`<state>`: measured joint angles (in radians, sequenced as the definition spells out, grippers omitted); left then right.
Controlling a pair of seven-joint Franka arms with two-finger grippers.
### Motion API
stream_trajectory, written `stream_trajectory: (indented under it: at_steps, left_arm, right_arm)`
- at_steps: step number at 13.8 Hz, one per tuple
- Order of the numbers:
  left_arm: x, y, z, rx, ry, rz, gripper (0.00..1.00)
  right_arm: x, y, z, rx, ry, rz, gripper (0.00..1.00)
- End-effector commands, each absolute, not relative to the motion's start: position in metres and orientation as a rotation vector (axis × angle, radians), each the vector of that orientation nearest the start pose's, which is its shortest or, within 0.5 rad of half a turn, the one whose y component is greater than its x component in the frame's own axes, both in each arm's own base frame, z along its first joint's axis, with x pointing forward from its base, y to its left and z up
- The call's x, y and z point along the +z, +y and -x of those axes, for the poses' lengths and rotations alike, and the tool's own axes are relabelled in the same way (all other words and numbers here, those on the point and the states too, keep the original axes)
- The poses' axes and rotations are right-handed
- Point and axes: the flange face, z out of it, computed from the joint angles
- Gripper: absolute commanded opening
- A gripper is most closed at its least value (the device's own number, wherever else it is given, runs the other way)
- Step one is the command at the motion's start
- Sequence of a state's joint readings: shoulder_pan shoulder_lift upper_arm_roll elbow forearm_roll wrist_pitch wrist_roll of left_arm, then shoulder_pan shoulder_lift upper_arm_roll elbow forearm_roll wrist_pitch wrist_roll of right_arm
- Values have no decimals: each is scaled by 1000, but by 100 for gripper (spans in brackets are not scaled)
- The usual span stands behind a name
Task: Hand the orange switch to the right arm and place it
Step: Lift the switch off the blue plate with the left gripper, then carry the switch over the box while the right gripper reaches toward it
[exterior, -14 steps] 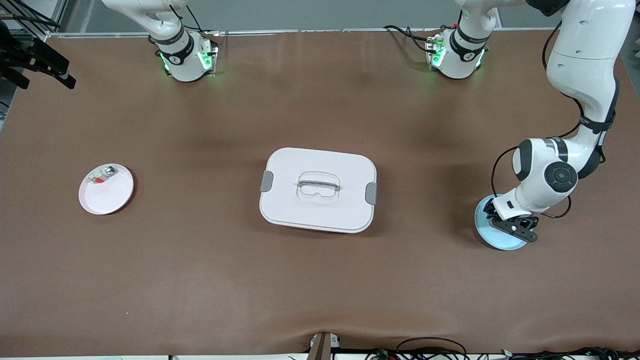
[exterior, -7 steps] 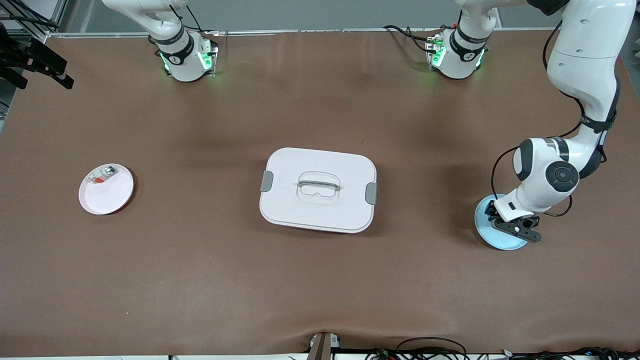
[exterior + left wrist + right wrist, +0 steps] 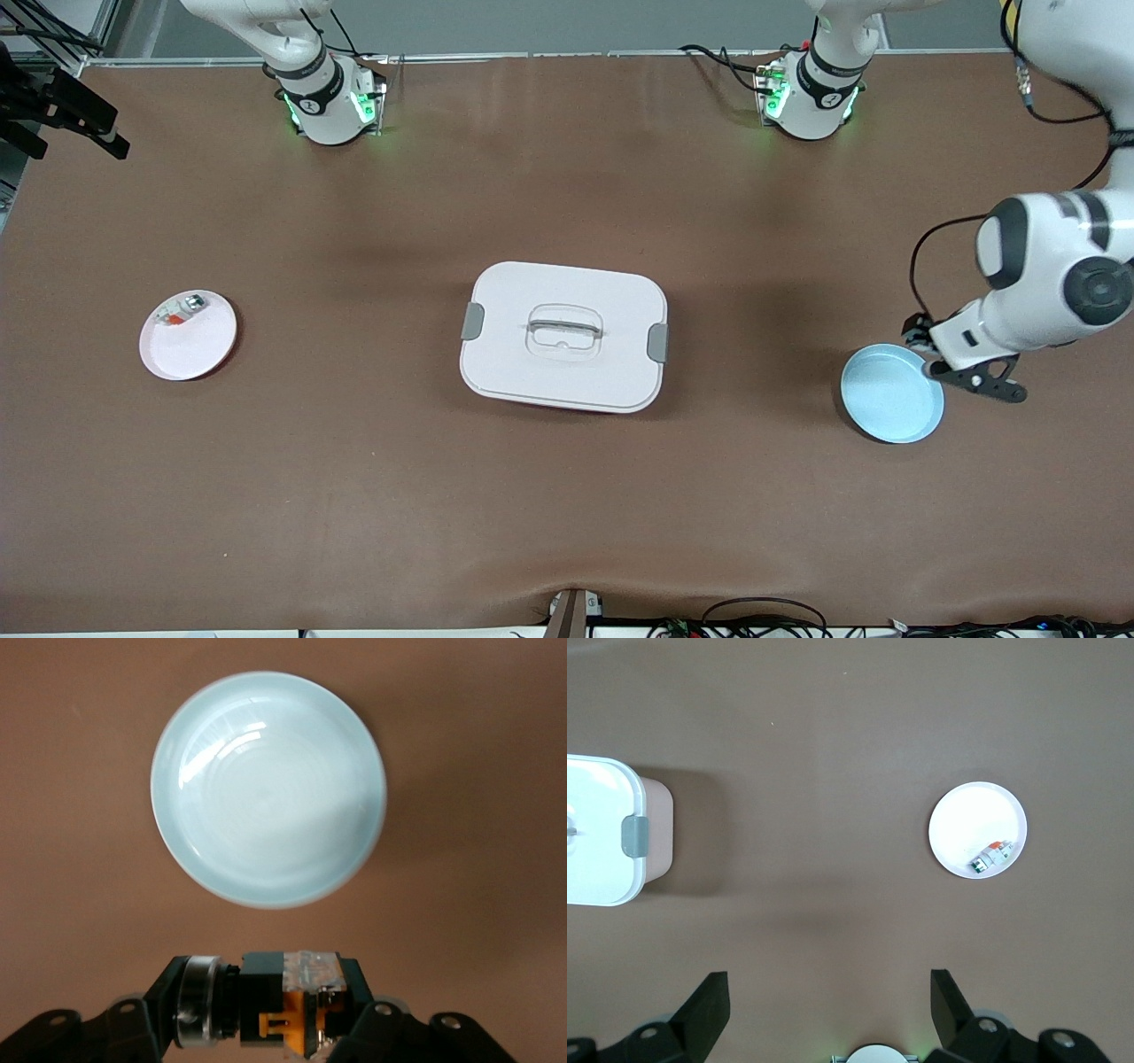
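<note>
The orange switch is clamped in the left tool, its black body and orange-and-clear section lying crosswise between the fingers, as the left wrist view shows. The left tool hangs in the air beside the rim of the light blue dish, which sits bare on the brown worktop at the left arm's end. In the front view the switch itself is too small to make out, probably hidden under the tool. The right tool is released, its fingers spread wide over bare worktop; the right arm waits, and little of it beyond its base enters the front view. A white lidded box stands at the worktop's centre, and a white plate carrying a small whitish part lies toward the right arm's end. The step in hand appears to be the carry toward handover, the pickup being complete. The next move calls for bringing both tools together above the worktop, presenting a free portion of the switch for the right tool to clamp before the left tool lets go.
</note>
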<state>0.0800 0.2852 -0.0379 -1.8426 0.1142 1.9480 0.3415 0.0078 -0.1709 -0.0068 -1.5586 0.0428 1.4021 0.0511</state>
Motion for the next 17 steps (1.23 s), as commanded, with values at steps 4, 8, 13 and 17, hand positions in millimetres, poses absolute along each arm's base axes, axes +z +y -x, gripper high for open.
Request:
stream_trajectory:
  at_steps: [4,8,13,17]
  left_arm:
    - [451,-15,-604,452,447,3153,32]
    - [489,-72,-597,525,216,3271,32]
    - [549,-151,-569,542,-130,3414,32]
    - [577,-199,-558,638,-375,3487,32]
  right_arm:
    - [711,4,-478,-48,86,3092,100]
    - [714,7,-478,-63,79,3108,100]
    - [722,4,-484,-139,86,3100,100]
    - [722,8,-487,-130,75,3087,100]
